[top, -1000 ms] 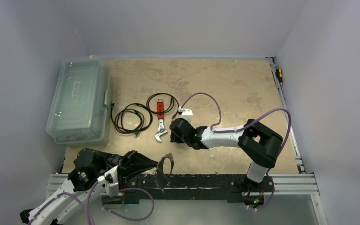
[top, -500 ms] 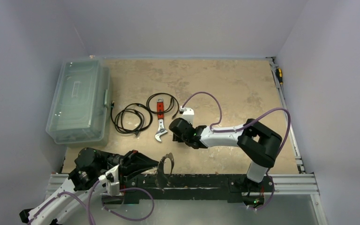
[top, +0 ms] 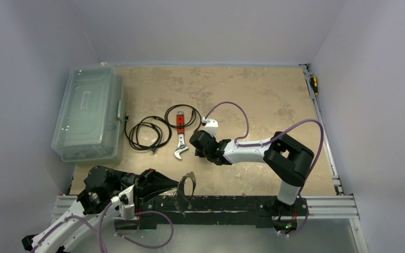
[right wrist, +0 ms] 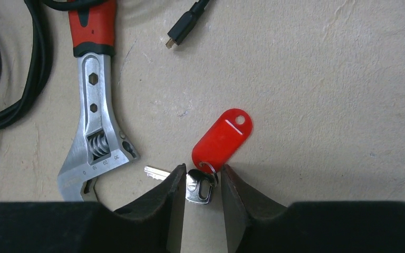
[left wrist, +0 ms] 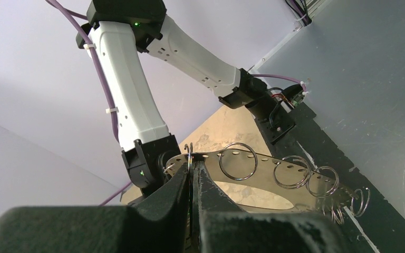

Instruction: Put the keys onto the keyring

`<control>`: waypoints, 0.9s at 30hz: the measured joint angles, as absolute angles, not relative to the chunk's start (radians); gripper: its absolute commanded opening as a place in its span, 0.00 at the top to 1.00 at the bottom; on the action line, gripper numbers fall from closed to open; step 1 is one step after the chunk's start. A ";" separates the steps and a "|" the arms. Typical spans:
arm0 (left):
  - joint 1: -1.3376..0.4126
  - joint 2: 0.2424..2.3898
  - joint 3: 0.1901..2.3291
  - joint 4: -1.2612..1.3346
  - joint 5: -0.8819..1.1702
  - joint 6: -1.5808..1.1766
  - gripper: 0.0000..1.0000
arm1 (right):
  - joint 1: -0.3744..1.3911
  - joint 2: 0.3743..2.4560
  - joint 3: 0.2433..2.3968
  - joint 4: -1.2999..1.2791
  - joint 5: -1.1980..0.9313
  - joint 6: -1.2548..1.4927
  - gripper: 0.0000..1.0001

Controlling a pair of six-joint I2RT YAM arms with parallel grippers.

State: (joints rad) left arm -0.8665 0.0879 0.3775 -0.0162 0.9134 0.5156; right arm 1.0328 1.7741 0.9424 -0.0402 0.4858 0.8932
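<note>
On the table [right wrist: 321,79], a wrench [right wrist: 92,142] lies near the key [right wrist: 198,187].

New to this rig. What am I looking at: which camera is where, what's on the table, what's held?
Two robot arms are bolted at the near edge of the table, each ending in a two-finger gripper. The wide picture looks down from above and behind; the other two come from wrist cameras. The left gripper is shut on the keyring, a thin metal loop carrying smaller rings. The right gripper is low over the table, fingers either side of a key with a red tag, not clearly pinching it. Nearby lie a wrench, black cables and a clear box.
</note>
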 measured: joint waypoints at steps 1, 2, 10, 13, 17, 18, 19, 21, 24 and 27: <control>-0.867 0.088 0.377 -0.016 0.913 0.516 1.00 | 1.032 1.776 0.944 -0.036 0.488 0.893 0.68; -0.867 0.088 0.377 -0.016 0.913 0.516 1.00 | 1.032 1.777 0.944 -0.035 0.488 0.892 0.69; -0.867 0.088 0.377 -0.016 0.913 0.516 1.00 | 1.028 1.781 0.944 -0.033 0.503 0.892 0.81; -0.867 0.088 0.377 -0.016 0.913 0.515 1.00 | 1.026 1.781 0.944 -0.035 0.503 0.892 0.84; -0.867 0.091 0.377 -0.016 0.913 0.516 1.00 | 1.026 1.781 0.944 -0.038 0.505 0.889 0.97; -0.867 0.091 0.377 -0.017 0.913 0.516 1.00 | 1.026 1.781 0.943 -0.038 0.505 0.889 1.00; -0.867 0.092 0.377 -0.016 0.913 0.516 1.00 | 1.026 1.781 0.943 -0.038 0.505 0.888 1.00; -0.867 0.092 0.377 -0.016 0.913 0.516 1.00 | 1.026 1.780 0.943 -0.036 0.504 0.887 1.00; -0.867 0.092 0.377 -0.016 0.913 0.515 1.00 | 1.026 1.779 0.943 -0.031 0.503 0.882 1.00; -0.867 0.092 0.377 -0.017 0.913 0.516 1.00 | 1.026 1.779 0.943 -0.030 0.502 0.877 1.00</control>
State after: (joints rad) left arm -0.8665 0.0917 0.3775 -0.0166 0.9131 0.5156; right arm 1.0264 1.7786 0.9428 -0.0303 0.5022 0.8768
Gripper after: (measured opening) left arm 0.008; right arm 0.008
